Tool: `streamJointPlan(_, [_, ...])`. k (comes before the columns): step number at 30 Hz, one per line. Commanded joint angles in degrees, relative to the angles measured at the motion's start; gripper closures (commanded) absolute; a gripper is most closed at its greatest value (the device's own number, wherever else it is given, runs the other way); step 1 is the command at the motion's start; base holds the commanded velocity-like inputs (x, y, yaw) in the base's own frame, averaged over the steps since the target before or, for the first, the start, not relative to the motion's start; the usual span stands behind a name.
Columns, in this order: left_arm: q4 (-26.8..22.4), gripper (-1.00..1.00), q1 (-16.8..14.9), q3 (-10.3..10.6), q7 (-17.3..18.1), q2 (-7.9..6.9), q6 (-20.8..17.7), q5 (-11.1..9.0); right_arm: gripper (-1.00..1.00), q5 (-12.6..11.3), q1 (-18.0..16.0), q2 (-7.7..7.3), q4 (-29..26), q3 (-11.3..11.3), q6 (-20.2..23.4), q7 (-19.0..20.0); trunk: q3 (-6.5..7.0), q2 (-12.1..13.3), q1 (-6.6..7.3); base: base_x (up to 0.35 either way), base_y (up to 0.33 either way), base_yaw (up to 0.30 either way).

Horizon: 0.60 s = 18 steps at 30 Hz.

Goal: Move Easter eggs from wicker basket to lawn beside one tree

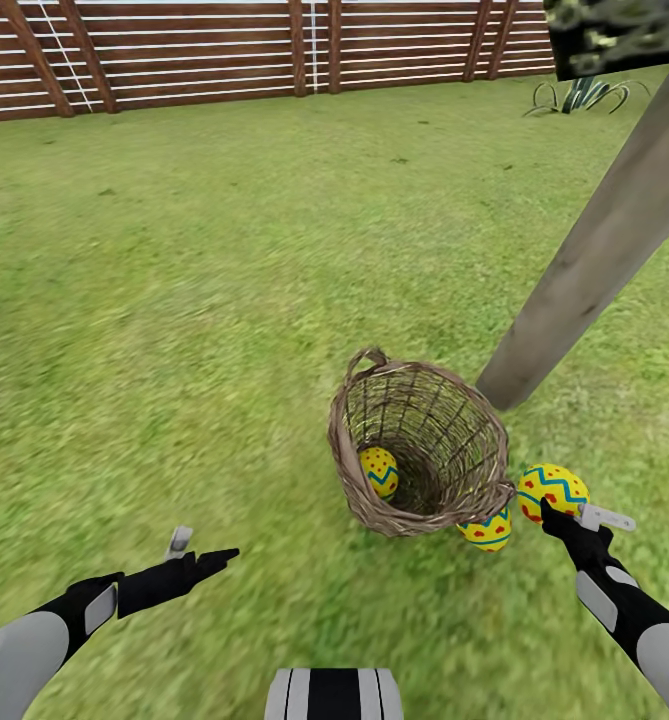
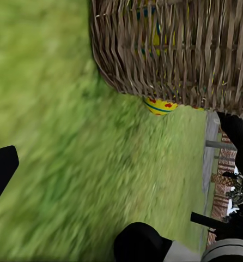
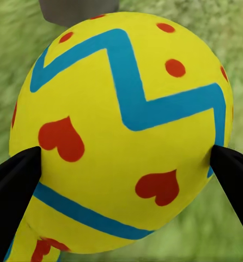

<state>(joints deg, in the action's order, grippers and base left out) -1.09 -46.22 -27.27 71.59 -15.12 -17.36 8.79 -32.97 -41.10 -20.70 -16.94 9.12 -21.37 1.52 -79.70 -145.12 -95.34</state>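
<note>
Head view: my right pincer (image 1: 564,510) is closed on a yellow Easter egg with blue zigzag bands and red hearts (image 1: 552,490), held just right of the tan woven wicker basket (image 1: 419,445) that stands upright on the green lawn (image 1: 174,300), its mouth facing up and its small loop handle at the far rim. In the right wrist view this held egg (image 3: 127,131) sits between the two black fingertips (image 3: 15,180), which press its opposite sides. A second egg of the same pattern (image 1: 379,472) lies inside the basket near its left wall. A third egg (image 1: 486,530) rests on the grass touching the basket's near right rim; in the left wrist view it (image 2: 161,105) peeks from under the woven wall (image 2: 176,54). The thick, leaning grey-brown tree trunk (image 1: 594,260) meets the lawn just behind the basket to the right. My left pincer (image 1: 199,552) hovers over the grass well left of the basket, spread open and holding nothing. A brown slatted fence (image 1: 224,50) bounds the lawn at the far side.
</note>
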Motion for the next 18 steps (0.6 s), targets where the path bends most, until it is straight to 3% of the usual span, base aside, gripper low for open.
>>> streamJointPlan(1, [-0.05, -1.0, -0.01, -0.5, 0.21, 0.0, -0.57, 0.53, 1.0, -0.61, -0.04, -0.04, 0.06, 0.37, -0.25, 0.15, -0.04, -0.01, 0.01, 0.0, 0.0, 0.0])
streamJointPlan(2, [-0.05, -1.0, -0.01, -0.5, 0.21, 0.0, -0.57, 0.53, -1.0, -0.61, -0.04, -0.02, 0.06, 0.37, -0.25, 0.15, -0.04, -0.01, 0.01, 0.0, 0.0, 0.0])
streamJointPlan(9, [-0.05, -1.0, -0.01, -0.5, 0.21, 0.03, -0.57, 0.53, -1.0, -0.54, -0.04, 0.71, 0.13, 0.32, -0.9, 0.15, -0.04, -0.01, 0.01, 0.0, 0.0, 0.0])
streamJointPlan(18, [-0.05, -1.0, -0.01, -0.56, 0.02, 0.22, -0.69, 0.52, -1.0, -0.68, -0.04, 0.35, 1.21, 0.18, -1.04, 0.13, 1.96, 0.11, 0.24, 0.0, 0.0, 0.0])
